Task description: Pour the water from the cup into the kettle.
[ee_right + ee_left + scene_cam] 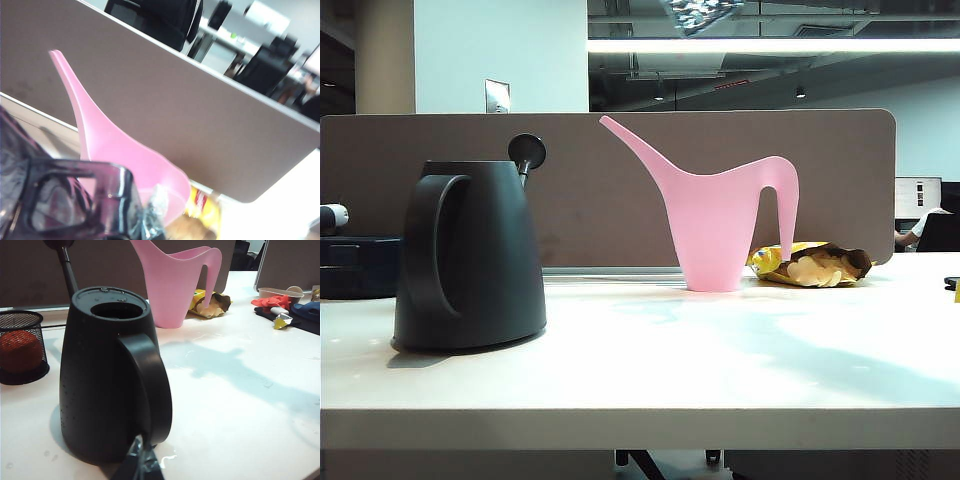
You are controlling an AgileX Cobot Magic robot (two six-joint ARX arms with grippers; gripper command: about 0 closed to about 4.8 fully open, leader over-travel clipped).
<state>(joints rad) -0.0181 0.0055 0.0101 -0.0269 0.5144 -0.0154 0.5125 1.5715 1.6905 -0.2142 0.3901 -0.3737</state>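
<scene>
The dark grey kettle (470,255) stands at the left of the table (720,360), its top open and its round-headed spout in the air. In the left wrist view the kettle (110,375) fills the near ground with its mouth (118,310) uncovered. My left gripper (141,460) sits just short of the handle's lower end, fingers together and holding nothing. The purplish glass cup (65,200) is tilted close against my right gripper (150,220), which is shut on it, near the pink can. Neither arm shows in the exterior view.
A pink long-spouted watering can (720,230) stands mid-table in front of the brown divider (600,190). An open bag of crisps (815,265) lies beside it. A black mesh holder (20,347) with an orange thing inside sits by the kettle. Small clutter (280,305) lies further off.
</scene>
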